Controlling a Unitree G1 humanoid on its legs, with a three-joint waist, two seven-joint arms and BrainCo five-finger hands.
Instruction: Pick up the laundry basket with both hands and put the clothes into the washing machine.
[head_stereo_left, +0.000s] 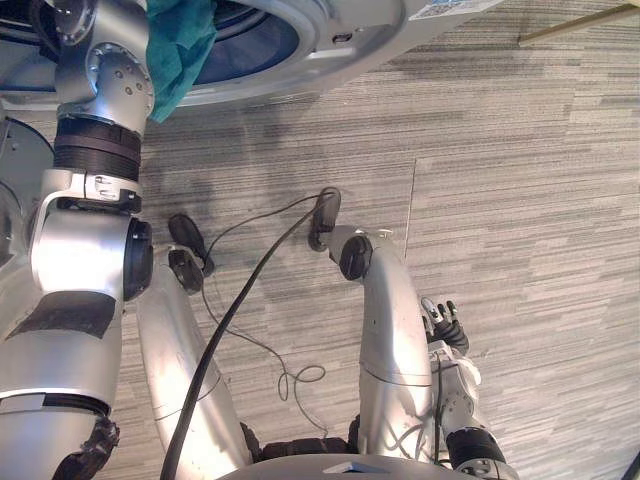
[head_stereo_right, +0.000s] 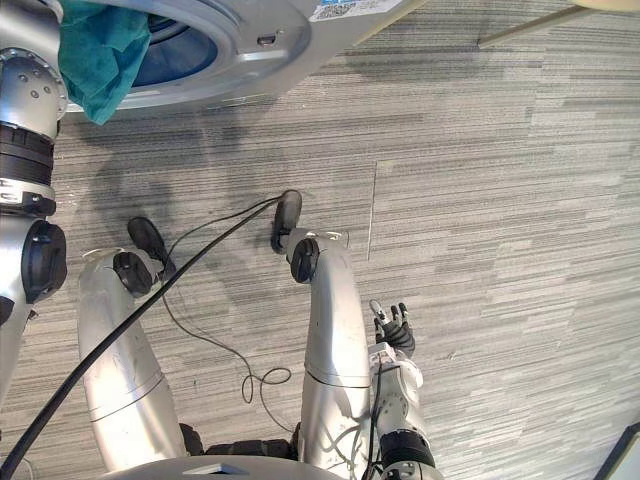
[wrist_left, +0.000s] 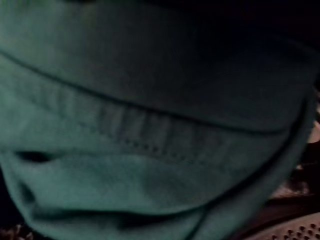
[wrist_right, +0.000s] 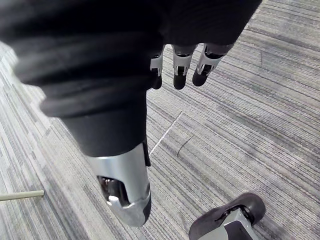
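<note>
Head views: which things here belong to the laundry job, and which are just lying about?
Job:
- teal cloth, hanging at the machine's opening
- washing machine
- right hand, open, idle at the robot's side

Lying about:
- pale strip on the carpet, off to the right

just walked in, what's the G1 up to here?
The left arm reaches up to the grey washing machine's round opening, where a teal cloth hangs at the rim, close before the left wrist camera. The right hand hangs open and empty over the striped grey carpet.
</note>
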